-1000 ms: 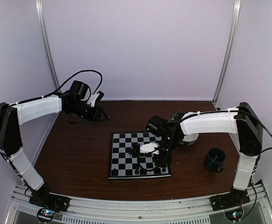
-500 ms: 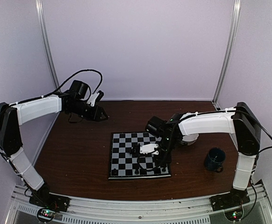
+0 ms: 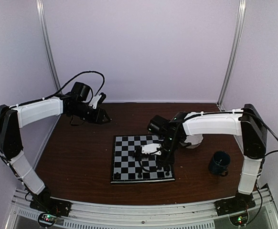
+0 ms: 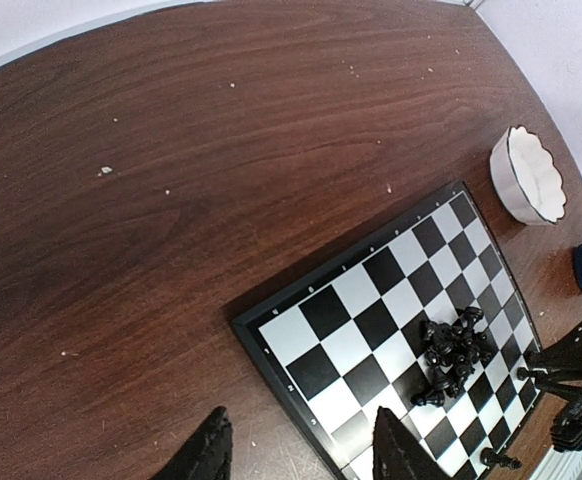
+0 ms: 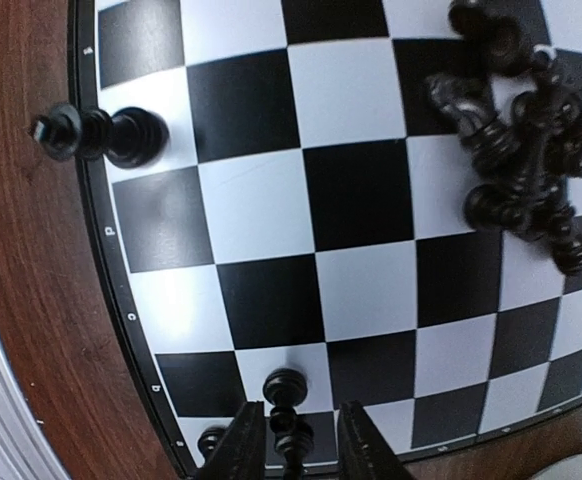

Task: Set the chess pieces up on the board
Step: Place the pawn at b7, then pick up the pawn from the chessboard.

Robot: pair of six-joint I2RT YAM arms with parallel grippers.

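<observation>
The board (image 3: 129, 160) lies mid-table, seen too in the left wrist view (image 4: 371, 330) and the right wrist view (image 5: 351, 190). A heap of black chess pieces (image 5: 526, 150) lies tangled on it (image 4: 453, 355). One piece (image 5: 106, 135) stands at the board's rim. Another piece (image 5: 291, 405) stands upright on the board between my right gripper's (image 5: 291, 450) fingers, which are open with gaps on both sides of it. A further piece (image 5: 211, 440) stands beside it. My left gripper (image 4: 301, 455) hovers open and empty near the far left corner of the table (image 3: 104, 116).
A white scalloped bowl (image 4: 531, 175) sits right of the board, behind my right arm (image 3: 194, 141). A dark blue mug (image 3: 219, 163) stands at the near right. Bare brown wood (image 4: 171, 200) spreads left of the board. Walls enclose the table.
My right gripper has opened off the upright piece at the board's near right edge, and its wrist has shifted slightly away. The left arm has not moved.
</observation>
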